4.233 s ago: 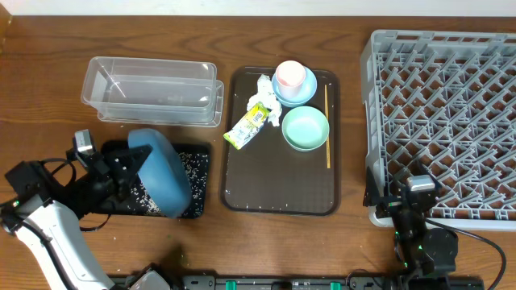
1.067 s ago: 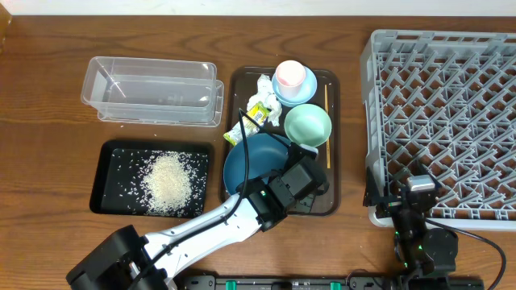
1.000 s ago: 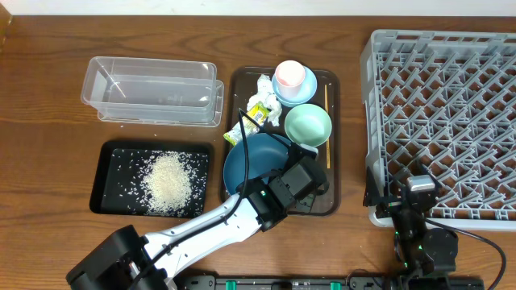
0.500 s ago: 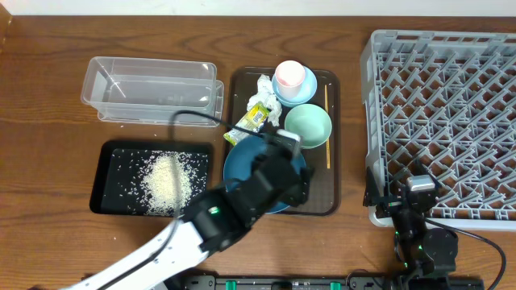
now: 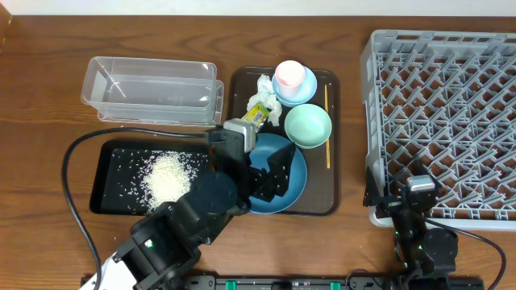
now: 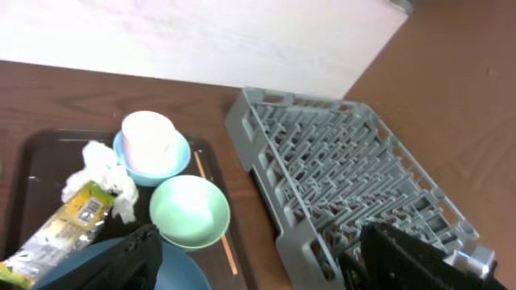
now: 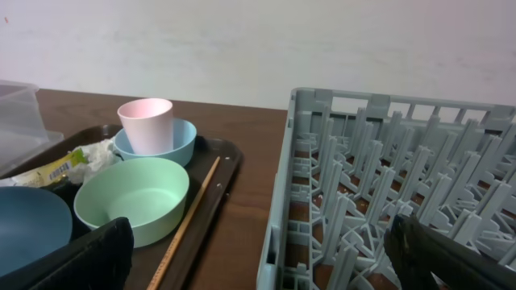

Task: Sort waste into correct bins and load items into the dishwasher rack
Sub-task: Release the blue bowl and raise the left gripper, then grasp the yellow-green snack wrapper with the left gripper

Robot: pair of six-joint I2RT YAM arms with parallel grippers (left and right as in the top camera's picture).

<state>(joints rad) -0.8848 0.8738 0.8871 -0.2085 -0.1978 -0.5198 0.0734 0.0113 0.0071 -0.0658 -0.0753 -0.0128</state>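
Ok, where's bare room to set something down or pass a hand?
Bare wood runs between the serving tray and the dishwasher rack, and left of the clear tub and black tray. The serving tray is crowded, with the left gripper over it.

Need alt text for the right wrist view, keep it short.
A grey dish rack fills the right side. Left of it, a brown tray holds a pink cup standing in a pale-blue bowl, a mint-green bowl and a chopstick.

The left arm (image 5: pixel 193 213) hides part of the blue plate-bowl (image 5: pixel 297 169), and the rack (image 5: pixel 451 105) runs off-frame.
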